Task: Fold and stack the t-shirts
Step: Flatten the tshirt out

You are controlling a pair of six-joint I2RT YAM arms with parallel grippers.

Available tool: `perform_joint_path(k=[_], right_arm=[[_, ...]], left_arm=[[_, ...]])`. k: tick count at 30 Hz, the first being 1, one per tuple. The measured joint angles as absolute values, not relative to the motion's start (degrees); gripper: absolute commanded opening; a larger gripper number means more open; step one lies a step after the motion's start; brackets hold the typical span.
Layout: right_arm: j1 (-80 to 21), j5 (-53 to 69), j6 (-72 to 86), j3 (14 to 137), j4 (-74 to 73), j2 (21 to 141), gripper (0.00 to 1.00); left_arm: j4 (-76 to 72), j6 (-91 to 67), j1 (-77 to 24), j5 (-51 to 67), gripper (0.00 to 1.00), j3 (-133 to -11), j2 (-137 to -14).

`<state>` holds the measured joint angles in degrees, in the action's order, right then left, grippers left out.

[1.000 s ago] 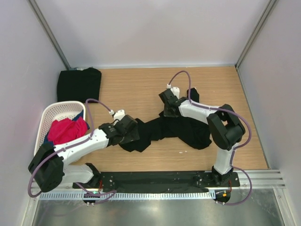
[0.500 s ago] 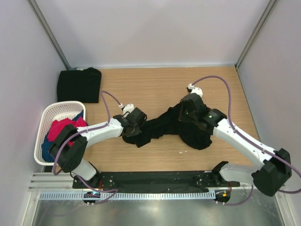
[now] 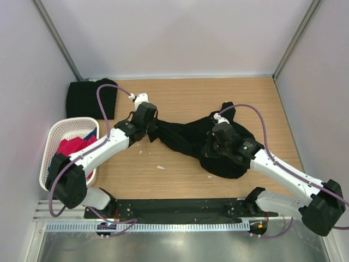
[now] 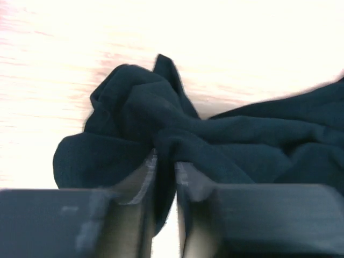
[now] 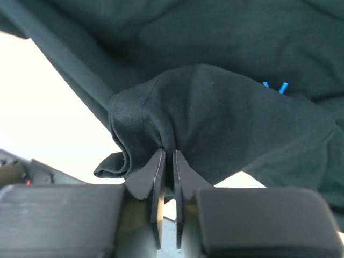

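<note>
A crumpled black t-shirt (image 3: 182, 139) lies mid-table, stretched between both grippers. My left gripper (image 3: 153, 129) is shut on its bunched left end; in the left wrist view the fingers (image 4: 144, 177) pinch a fold of the dark t-shirt (image 4: 161, 118), with the left gripper (image 4: 165, 164) low in the frame. My right gripper (image 3: 211, 149) is shut on the right part of the shirt; in the right wrist view the right gripper (image 5: 167, 157) clamps a gathered fold of the t-shirt (image 5: 215, 113). A second t-shirt (image 3: 91, 99), folded, lies at the back left.
A white mesh basket (image 3: 54, 136) at the left edge holds red-pink and blue garments (image 3: 71, 148). Grey walls close in the table on the left, back and right. Two small white scraps (image 3: 160, 167) lie on the wood near the front.
The left gripper has carried its end of the shirt back. The right gripper has come nearer, and the shirt now spreads wider between them.
</note>
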<state>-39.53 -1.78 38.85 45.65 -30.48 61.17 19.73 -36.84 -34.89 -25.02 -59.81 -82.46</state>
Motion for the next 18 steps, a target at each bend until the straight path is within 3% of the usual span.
perform_joint_path(k=[3, 4, 7, 13, 18], right_arm=[[-41.0, 1.1, 39.3, 45.3, -28.9, 62.7, 0.38], [-41.6, 2.7, 39.6, 44.9, -28.5, 63.8, 0.49], [-44.4, 6.1, 41.0, 43.1, -27.7, 66.7, 0.72], [-48.6, 3.4, 44.1, 43.4, -33.0, 65.1, 0.77], [-48.5, -7.7, 47.2, 47.7, -39.1, 61.4, 0.77]], left_arm=[[20.1, -36.1, -34.6, -25.9, 0.57, -59.7, -80.7], [20.7, -37.0, -34.5, -26.4, 0.73, -59.4, -80.4], [23.6, -40.0, -34.2, -27.2, 0.82, -56.1, -78.4], [32.2, -47.5, -35.1, -22.7, 0.82, -47.3, -64.2], [29.9, -57.4, -47.1, -20.2, 0.75, -40.7, -52.0]])
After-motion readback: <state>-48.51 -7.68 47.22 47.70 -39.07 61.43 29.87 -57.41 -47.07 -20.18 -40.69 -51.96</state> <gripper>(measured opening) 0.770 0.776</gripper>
